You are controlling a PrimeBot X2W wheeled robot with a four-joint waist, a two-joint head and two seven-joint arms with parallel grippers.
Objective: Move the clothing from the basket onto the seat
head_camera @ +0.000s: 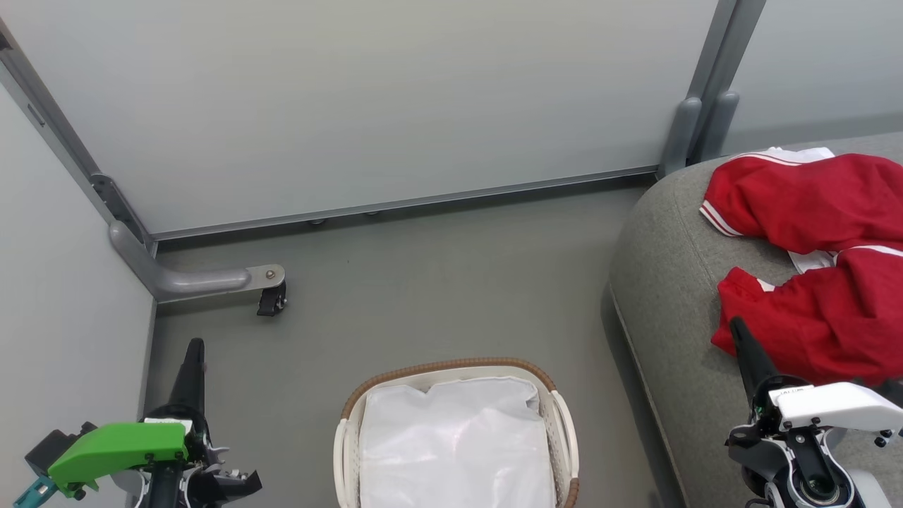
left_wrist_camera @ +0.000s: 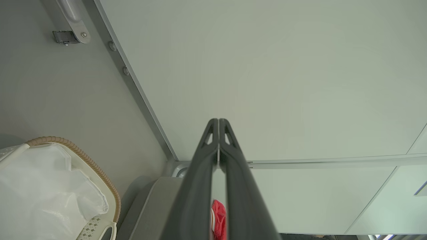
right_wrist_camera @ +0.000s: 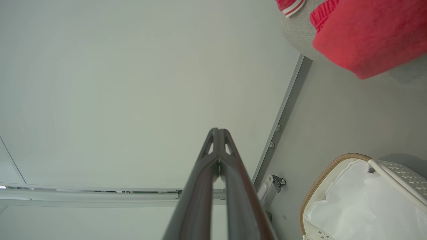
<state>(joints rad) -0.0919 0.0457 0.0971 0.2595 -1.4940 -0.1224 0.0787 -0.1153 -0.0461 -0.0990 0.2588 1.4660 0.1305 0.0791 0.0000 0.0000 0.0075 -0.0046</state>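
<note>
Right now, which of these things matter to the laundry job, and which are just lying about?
Job:
- clothing, both red pieces lying on the seat
- seat
- basket

Lying about:
- liner inside the basket
- caster by the wall
- wall panel
- floor

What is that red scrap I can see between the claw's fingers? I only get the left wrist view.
Observer: It is clothing: two red garments with white stripes, lying crumpled on the grey seat.
Operator: Is there anything in the basket?
Observer: In the head view, what shows of its inside is just the white liner, with no red in it.
Operator: And the other claw?
Observer: The right claw is shut with nothing in it. In its own wrist view the fingers point at the wall panel, well clear of the cloth.
</note>
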